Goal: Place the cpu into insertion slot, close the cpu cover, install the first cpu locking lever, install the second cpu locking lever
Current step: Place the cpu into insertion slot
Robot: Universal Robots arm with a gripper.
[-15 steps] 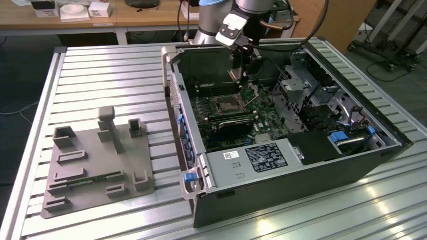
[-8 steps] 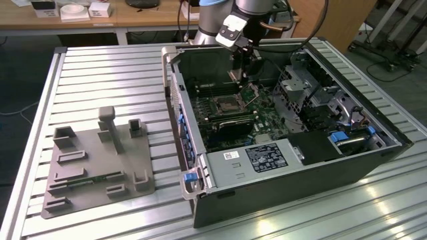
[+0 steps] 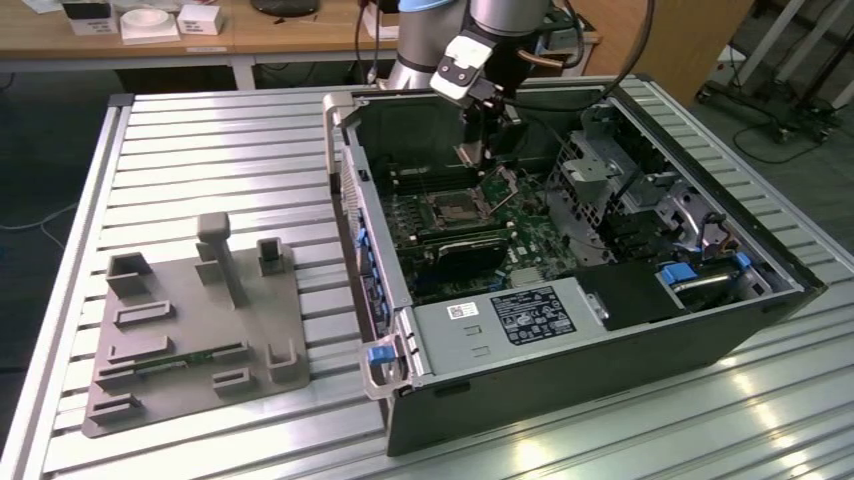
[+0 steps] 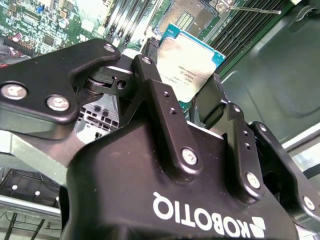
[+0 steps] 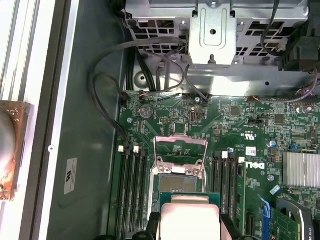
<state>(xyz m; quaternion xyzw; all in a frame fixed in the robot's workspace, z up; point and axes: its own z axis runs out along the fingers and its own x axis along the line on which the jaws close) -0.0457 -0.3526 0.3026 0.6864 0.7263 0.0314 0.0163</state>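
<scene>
Pincer (image 3: 475, 150) is hanging inside the open computer case (image 3: 601, 385) on the tabletop (image 3: 227, 150), pinching the cpu (image 4: 192, 57) by two opposite edges.

Chip is hovering near the insertion slot (image 5: 180, 184), apart from it and not seated. The slot's bare contacts are showing in the first wrist view.

Cpu cover (image 5: 181, 168) is standing open, tipped back on its hinge.

My reading: the first step is under way and nothing is finished. Seating the chip, closing the cover and both locking levers are all waiting.
</scene>
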